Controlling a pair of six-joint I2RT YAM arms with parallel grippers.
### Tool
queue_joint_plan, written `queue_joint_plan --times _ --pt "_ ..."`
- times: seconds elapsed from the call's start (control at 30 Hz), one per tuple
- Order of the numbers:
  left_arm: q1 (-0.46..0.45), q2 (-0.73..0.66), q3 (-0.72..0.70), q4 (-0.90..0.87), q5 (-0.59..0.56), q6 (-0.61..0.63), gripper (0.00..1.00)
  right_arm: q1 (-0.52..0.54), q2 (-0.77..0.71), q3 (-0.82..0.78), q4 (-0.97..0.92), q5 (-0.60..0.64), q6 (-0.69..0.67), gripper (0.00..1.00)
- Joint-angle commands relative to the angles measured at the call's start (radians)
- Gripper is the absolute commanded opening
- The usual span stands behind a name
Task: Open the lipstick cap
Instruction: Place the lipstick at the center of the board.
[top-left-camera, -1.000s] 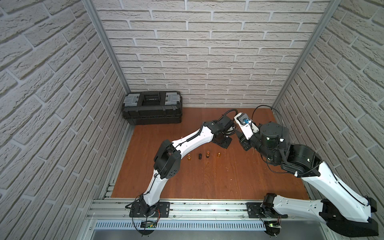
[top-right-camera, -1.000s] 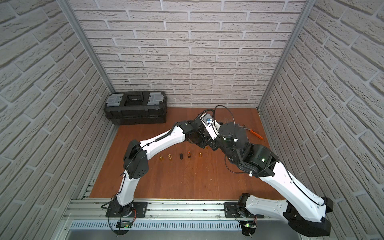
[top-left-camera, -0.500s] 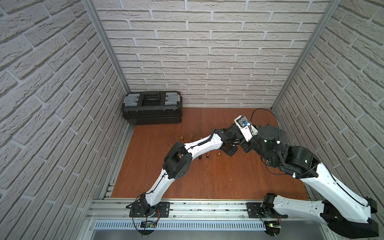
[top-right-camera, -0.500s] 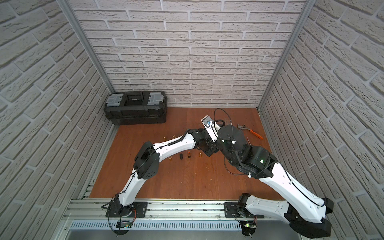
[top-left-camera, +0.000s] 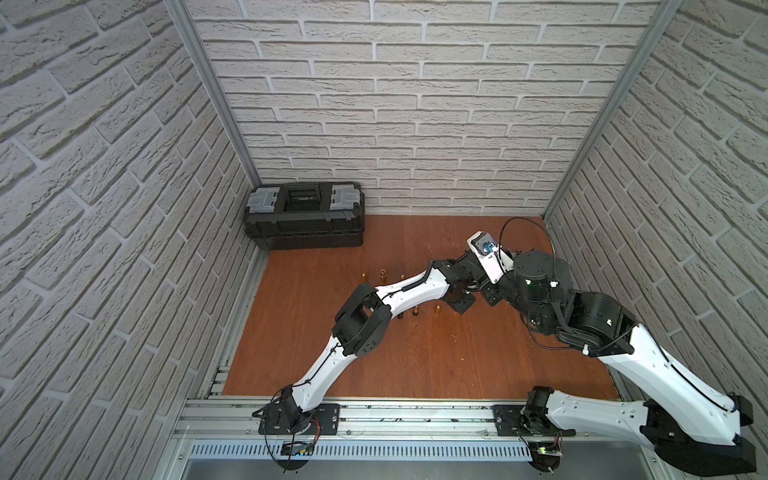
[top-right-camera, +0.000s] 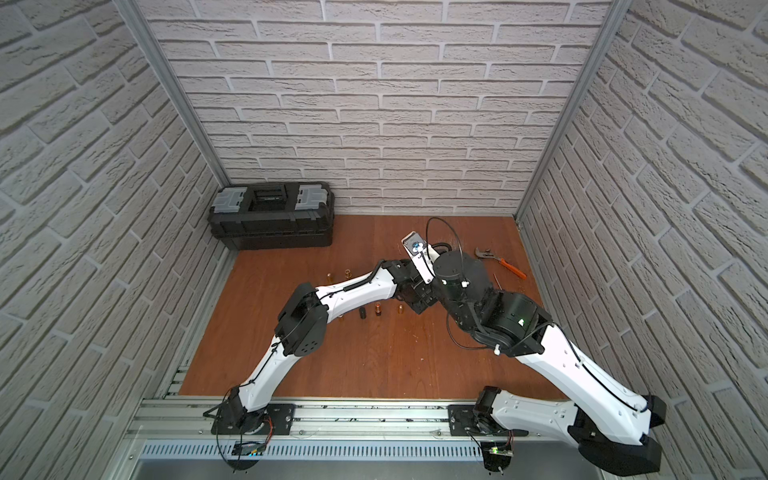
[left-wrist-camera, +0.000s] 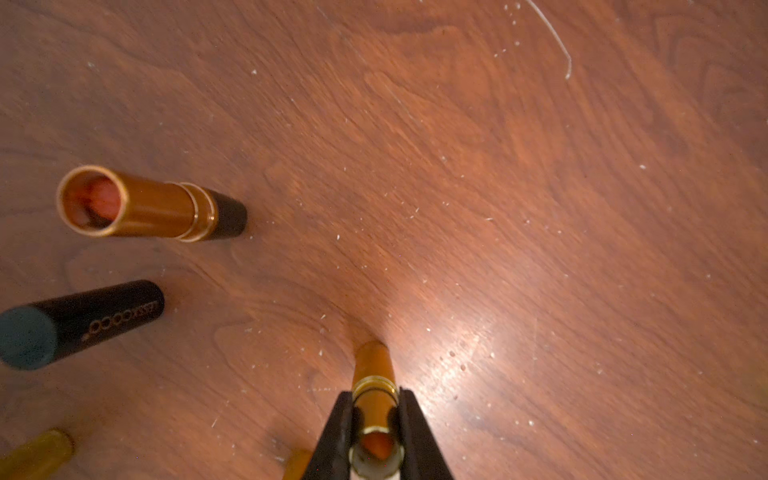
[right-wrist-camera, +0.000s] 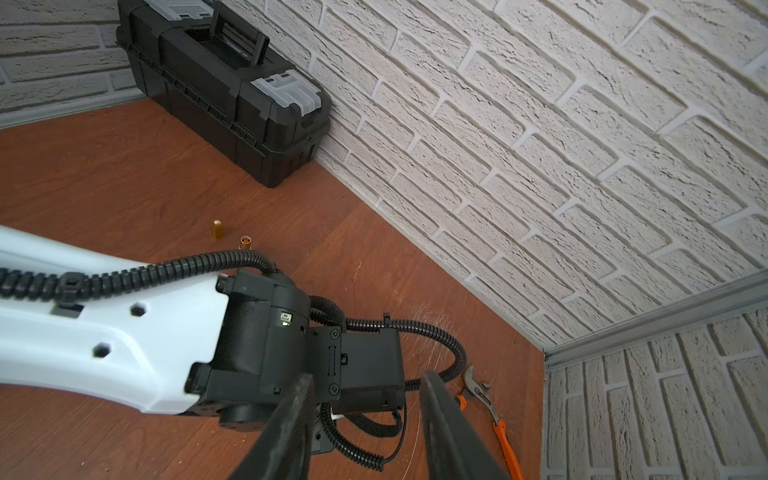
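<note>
The left fingers (left-wrist-camera: 338, 432) are pinched narrow on the lipstick (left-wrist-camera: 374, 370), 1 on each side of its gold barrel. The tube stands upright with its foot on the counter (left-wrist-camera: 540, 208). Its top is open and the red stick shows inside. The right fingers (right-wrist-camera: 291, 424) stand partly apart with nothing between them, and the left arm's wrist lies just beyond. Beside the left fingers stand another open lipstick (left-wrist-camera: 145, 208) and a black cap (left-wrist-camera: 79, 320). An amber piece (left-wrist-camera: 37, 457) is cut off at the edge. In both top views the arms hide the grip.
</note>
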Motion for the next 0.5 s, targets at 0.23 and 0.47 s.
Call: queue_joint_plan --times 0.23,0.47 --pt "0.009 -0.013 0.036 -0.016 -0.002 0.005 0.42 0.003 0.014 0.004 0.009 -0.010 0.017 1.00" --pt "0.070 -0.151 -0.009 0.008 0.049 -0.038 0.59 0.002 0.017 0.005 0.035 0.147 0.061 1.00"
